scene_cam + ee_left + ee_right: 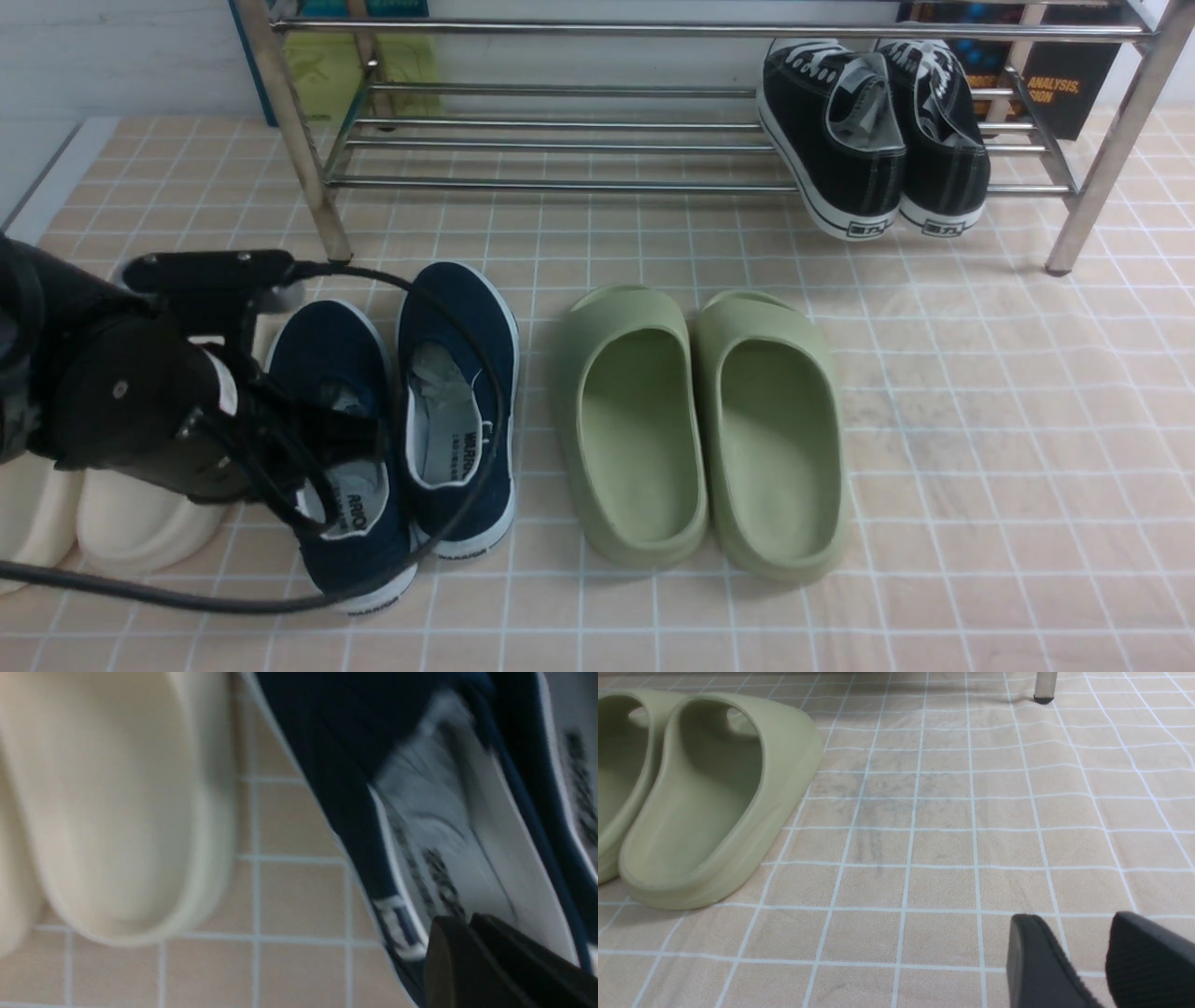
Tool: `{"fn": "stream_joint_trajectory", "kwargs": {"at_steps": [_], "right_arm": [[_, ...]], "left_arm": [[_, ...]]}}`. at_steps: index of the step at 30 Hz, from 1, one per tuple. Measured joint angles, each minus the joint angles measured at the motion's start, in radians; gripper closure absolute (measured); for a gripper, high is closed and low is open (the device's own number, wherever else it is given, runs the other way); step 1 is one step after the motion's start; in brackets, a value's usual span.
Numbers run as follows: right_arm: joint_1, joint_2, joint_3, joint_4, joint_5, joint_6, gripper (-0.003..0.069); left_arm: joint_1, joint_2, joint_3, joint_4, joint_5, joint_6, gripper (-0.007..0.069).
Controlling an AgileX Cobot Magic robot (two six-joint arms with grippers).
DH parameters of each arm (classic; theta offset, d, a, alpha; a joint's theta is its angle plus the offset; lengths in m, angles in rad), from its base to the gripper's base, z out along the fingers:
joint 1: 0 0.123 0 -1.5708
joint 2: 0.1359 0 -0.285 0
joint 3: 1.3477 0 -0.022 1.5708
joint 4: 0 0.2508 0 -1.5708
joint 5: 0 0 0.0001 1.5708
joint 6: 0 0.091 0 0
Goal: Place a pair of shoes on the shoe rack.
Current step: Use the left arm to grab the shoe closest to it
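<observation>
The pair of navy slip-on sneakers (462,327) is sitting side by side on the tiled floor (980,420), heels toward the front camera, just in front of the chrome shoe rack (560,184) and not on it. The left claw (469,921) is reaching down into the opening of the sneaker farther left, its fingers lying close together over the grey insole near the heel collar; the blur is hiding whether they are pinching anything. The right claw (1080,942) is hanging low over the tiles, its fingers standing apart with nothing between them. Olive-green foam slides (635,420) are lying just right of the sneakers, cream slides (140,523) are lying just left of them, and black lace-up sneakers (868,149) are leaning heels-out on the rack's lower shelf at its right end.
</observation>
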Motion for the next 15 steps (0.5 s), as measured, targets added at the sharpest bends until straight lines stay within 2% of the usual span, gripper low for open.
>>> {"fn": "stream_joint_trajectory", "kwargs": {"at_steps": [2,4,5,6,7,8,9,10,13,15], "right_arm": [[0.0,0.0,0.0,0.0,0.0,0.0,0.042],[0.0,0.0,0.0,0.0,0.0,0.0,0.042],[0.0,0.0,0.0,0.0,0.0,0.0,0.042],[0.0,0.0,0.0,0.0,0.0,0.0,0.042],[0.0,0.0,0.0,0.0,0.0,0.0,0.042],[0.0,0.0,0.0,0.0,0.0,0.0,0.042],[0.0,0.0,0.0,0.0,0.0,0.0,0.042],[0.0,0.0,0.0,0.0,0.0,0.0,0.042],[0.0,0.0,0.0,0.0,0.0,0.0,0.042],[0.0,0.0,0.0,0.0,0.0,0.0,0.042]], "left_arm": [[0.006,0.026,0.0,0.138,-0.044,-0.177,0.0463],[0.008,0.041,0.0,0.173,-0.061,-0.23,0.0402],[0.008,0.065,-0.001,0.199,-0.079,-0.276,0.0334],[0.008,0.087,-0.002,0.205,-0.094,-0.306,0.0255],[0.008,0.103,-0.002,0.206,-0.099,-0.315,0.0213],[0.008,0.111,-0.002,0.206,-0.1,-0.317,0.0203],[0.008,0.143,-0.002,0.2,-0.101,-0.326,0.0136],[0.008,0.161,-0.002,0.194,-0.101,-0.329,0.0106],[0.008,0.202,-0.002,0.185,-0.101,-0.332,0.0115],[0.008,0.219,-0.002,0.18,-0.1,-0.332,0.0179]]}}
